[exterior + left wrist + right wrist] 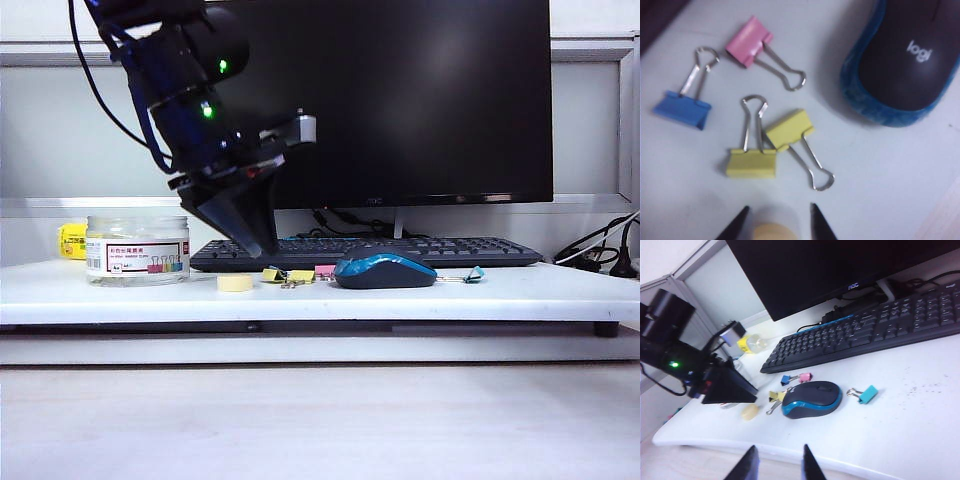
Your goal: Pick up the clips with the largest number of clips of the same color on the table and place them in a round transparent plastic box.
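Two yellow clips [751, 162] [789, 129] lie side by side on the white table, their wire handles pointing opposite ways; in the exterior view they [287, 276] sit just left of the mouse. My left gripper [778, 212] [256, 248] points down a little above and left of them, open, with nothing between its fingers. The round transparent plastic box [137, 248] stands at the table's left end, apart from the gripper. My right gripper [779, 455] hangs open and empty off the table's front edge.
A pink clip [748, 41] and a blue clip [683, 109] lie beside the yellow ones. The blue-black mouse [905, 60] [385, 270] is close on their other side. A pale tape roll [235, 283], teal clip [473, 274], keyboard [400, 250] and monitor [400, 100] share the table.
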Controlling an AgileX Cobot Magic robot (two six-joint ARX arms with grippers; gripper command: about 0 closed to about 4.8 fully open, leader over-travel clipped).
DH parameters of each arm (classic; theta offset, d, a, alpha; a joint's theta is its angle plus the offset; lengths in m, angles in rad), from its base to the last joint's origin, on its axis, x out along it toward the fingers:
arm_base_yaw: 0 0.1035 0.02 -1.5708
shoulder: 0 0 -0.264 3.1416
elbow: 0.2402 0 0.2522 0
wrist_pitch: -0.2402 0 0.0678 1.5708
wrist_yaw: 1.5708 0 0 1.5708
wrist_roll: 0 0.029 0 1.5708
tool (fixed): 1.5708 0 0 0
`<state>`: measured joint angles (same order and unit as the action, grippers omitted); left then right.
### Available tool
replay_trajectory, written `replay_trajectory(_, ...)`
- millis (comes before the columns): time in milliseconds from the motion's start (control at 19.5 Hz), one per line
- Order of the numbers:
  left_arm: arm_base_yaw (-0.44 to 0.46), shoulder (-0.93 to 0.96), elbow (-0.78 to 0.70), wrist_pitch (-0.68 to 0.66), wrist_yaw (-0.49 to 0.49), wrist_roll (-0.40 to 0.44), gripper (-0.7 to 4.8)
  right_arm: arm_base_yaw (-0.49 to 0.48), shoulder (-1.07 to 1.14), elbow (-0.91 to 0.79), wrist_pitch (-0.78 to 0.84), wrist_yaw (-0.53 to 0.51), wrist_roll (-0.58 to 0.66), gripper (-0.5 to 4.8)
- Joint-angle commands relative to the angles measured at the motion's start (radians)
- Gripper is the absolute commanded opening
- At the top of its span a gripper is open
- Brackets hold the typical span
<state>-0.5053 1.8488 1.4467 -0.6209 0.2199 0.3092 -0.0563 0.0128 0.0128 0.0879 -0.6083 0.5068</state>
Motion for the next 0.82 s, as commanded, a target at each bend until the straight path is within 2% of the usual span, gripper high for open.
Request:
replay_trajectory(51, -0.002, 0.002, 0.003, 0.010, 0.009, -0.007, 1.57, 0.002, 0.001, 0.006, 0.013, -0.024, -0.003, 1.17)
replay_trajectory(154, -0.002, 0.002, 0.003, 0.010, 0.008, -0.007, 1.57, 0.012, 0.002, 0.014, 0.008, -0.021, -0.007, 1.22)
replay_trajectory(256, -0.002, 0.002, 0.003, 0.010, 0.009, -0.007, 1.57, 0.034, 0.002, 0.048, -0.062, 0.023, -0.033, 1.59)
replay_trajectory(564, -0.002, 0.010, 0.003, 0.026, 0.010, -0.011, 1.57, 0.092, 0.074, 0.159, -0.157, 0.121, -0.103, 1.60)
replay_trajectory(820, -0.002, 0.021, 0.004, 0.035, 0.010, -0.010, 1.57, 0.103, 0.263, 0.245, -0.166, 0.139, -0.123, 1.63)
